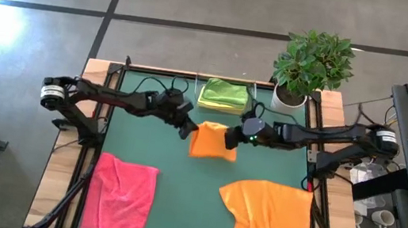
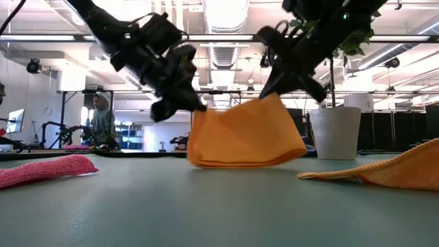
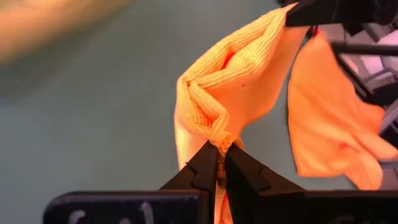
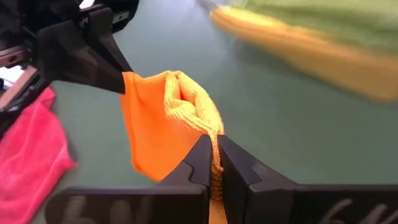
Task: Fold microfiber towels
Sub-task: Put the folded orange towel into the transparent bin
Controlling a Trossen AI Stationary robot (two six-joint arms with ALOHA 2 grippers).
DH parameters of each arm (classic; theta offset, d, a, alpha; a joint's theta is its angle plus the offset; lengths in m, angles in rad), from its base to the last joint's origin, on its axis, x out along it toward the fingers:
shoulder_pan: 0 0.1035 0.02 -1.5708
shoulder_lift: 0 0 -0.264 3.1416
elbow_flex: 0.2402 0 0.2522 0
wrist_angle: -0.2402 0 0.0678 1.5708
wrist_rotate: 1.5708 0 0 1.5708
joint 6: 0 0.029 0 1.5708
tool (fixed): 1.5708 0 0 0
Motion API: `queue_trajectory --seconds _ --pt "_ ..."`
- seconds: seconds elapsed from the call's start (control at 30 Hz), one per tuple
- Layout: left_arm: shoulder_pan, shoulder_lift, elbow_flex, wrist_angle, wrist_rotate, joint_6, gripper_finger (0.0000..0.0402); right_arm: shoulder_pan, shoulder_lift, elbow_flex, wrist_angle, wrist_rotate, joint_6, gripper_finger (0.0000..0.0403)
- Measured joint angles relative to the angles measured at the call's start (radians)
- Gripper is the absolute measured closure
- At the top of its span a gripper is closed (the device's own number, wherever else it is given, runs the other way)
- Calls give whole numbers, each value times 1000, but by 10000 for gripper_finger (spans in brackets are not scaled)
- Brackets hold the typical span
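grippers l (image 1: 188, 130) & r (image 1: 231, 138) pinch folded orange towel (image 1: 213, 142) at opposite corners, long axis prob left-right.

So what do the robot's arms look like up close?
Both arms are thin, black and jointed, with loose black cables. The left arm has a silver ring at its outer end. The right gripper has a small green light nearby, and each gripper's fingers are dark pointed wedges.

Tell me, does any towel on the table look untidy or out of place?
Yes. The pink towel and the large orange towel lie rumpled and unfolded near the front edge, while the green and yellow towels are stacked neatly at the back.
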Motion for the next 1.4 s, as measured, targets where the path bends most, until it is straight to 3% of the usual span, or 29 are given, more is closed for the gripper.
queue_trajectory --seconds 0.33,0.67,0.87,1.1,1.4 --pt "3 0 155 -3 -78 82 394 -60 -24 197 -244 122 -165 394" --pt "63 1 278 0 -183 104 394 -224 -18 371 -388 98 -275 394" --pt "124 3 293 -2 -247 105 394 -310 -12 380 -392 57 -313 394" --pt "197 3 307 -2 -250 104 394 -339 40 382 -304 54 -381 394" --pt "215 57 323 -2 -249 100 394 -359 184 508 -350 32 -400 394"
